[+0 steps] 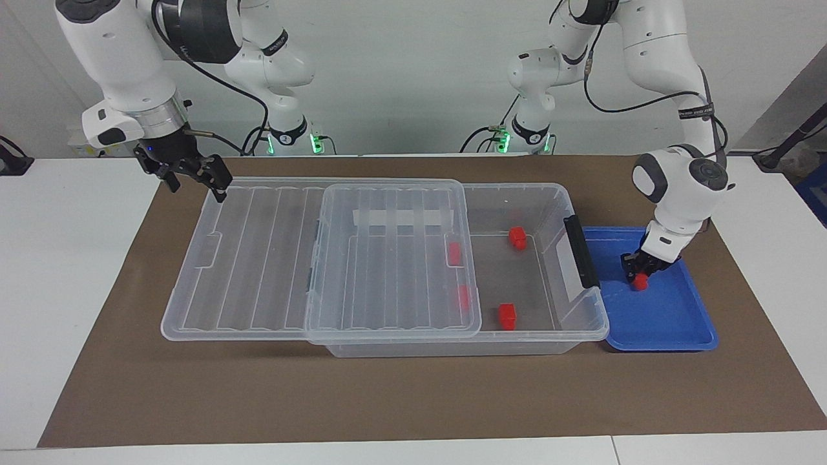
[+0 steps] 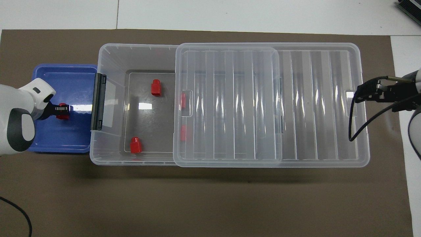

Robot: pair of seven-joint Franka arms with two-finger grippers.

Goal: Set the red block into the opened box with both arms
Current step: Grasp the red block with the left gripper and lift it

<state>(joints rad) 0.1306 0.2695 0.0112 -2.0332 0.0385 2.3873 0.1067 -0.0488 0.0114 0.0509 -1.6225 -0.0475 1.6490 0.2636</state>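
In the blue tray (image 1: pixel 672 326) (image 2: pixel 65 140) a small red block (image 1: pixel 640 281) (image 2: pixel 62 115) stands with my left gripper (image 1: pixel 639 276) (image 2: pixel 62 110) shut on it. The clear box (image 1: pixel 585 326) (image 2: pixel 108 156) lies beside the tray, its ribbed lid (image 1: pixel 394 258) (image 2: pixel 230 105) slid toward the right arm's end, so the end by the tray is uncovered. Several more red blocks lie inside, two in the uncovered part (image 1: pixel 517 237) (image 1: pixel 507 316) and two under the lid. My right gripper (image 1: pixel 197 186) (image 2: pixel 358 93) hangs open over the lid's end.
A black latch (image 1: pixel 581 252) (image 2: pixel 98 101) sits on the box's end wall next to the tray. Everything stands on a brown mat (image 1: pixel 413 394) (image 2: pixel 210 204). White table shows around the mat.
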